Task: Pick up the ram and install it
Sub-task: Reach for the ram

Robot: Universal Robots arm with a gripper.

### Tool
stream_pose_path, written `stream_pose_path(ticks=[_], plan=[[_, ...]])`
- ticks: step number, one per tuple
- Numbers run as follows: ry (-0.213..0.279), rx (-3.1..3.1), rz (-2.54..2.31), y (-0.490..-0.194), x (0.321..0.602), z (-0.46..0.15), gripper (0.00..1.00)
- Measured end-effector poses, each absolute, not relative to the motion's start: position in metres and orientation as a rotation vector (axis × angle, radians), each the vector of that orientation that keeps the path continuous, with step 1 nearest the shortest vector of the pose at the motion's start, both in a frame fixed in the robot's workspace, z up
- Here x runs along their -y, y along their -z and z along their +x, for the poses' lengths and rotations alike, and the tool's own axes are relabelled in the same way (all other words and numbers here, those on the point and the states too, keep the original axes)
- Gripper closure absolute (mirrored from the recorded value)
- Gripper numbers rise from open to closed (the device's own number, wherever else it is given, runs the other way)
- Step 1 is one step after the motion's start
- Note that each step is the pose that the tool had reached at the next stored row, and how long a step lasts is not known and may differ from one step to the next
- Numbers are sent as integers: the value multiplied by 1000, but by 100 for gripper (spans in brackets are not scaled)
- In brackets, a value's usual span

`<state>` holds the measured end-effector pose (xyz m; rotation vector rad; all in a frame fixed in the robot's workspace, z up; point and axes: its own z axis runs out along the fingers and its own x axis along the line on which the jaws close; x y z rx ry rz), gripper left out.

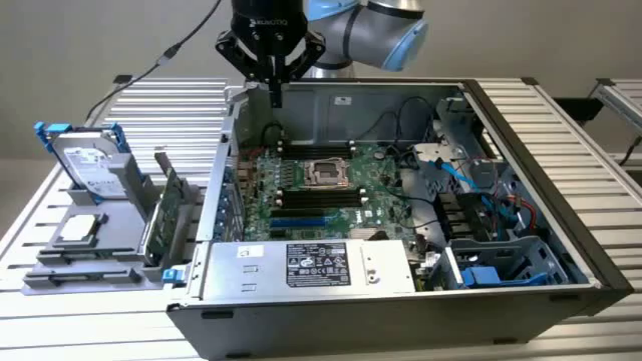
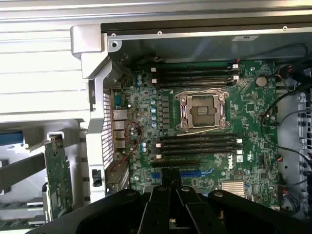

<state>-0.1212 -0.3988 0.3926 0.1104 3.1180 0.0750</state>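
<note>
Slatted metal tabletop [image 1: 561, 113] carries an open computer case [image 1: 531, 150] lying on its side, with its motherboard [image 1: 301, 195] facing up. A square processor socket [image 1: 326, 171] sits between two banks of long dark memory slots [image 1: 319, 199], and a grey power supply [image 1: 311, 263] fills the near end. The arm [image 1: 381, 22] reaches in from behind. Its gripper [image 1: 276, 99] hangs point down above the case's far corner, on the exterior view's left, clear of the board. In the wrist view the two dark fingers [image 2: 163, 192] are pressed together. On the exterior view's left, just beside the case wall, a grey rack [image 1: 90, 263] holds a silver hard drive [image 1: 90, 169] with blue rails. It also holds green boards [image 1: 173, 210] standing on edge. The ram cannot be told apart from the wider card among those boards, and the rack is well apart from the gripper.
</note>
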Motion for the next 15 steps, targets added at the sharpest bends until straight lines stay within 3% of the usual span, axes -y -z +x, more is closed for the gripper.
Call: stream_pose_path(ticks=[15], plan=[[-75,-3119,111,-393,399,-123,89]])
